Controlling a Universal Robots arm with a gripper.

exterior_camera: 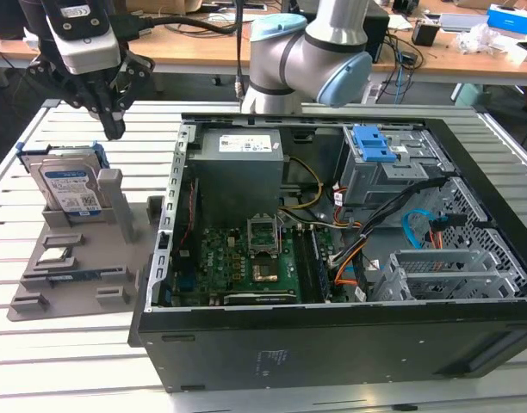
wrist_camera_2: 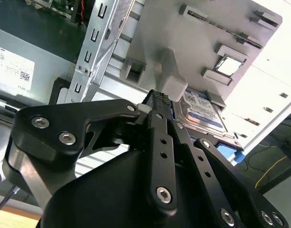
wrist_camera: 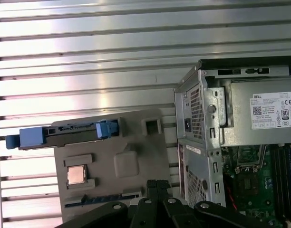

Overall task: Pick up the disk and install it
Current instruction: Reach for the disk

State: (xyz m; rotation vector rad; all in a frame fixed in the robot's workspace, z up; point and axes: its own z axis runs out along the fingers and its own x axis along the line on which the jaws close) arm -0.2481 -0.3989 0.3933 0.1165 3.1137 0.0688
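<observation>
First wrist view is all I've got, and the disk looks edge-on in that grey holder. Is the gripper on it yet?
Observer: No. In the exterior view the gripper hangs beside the top of the disk, not touching it, jaws shut on nothing.
Operator: How does the disk sit?
Observer: Upright on edge in the grey holder, with its label facing the exterior camera.
Operator: Where is the drive cage?
Observer: Inside the open case, at the far corner on the exterior view's right. The drive cage has a blue latch on top.
</observation>
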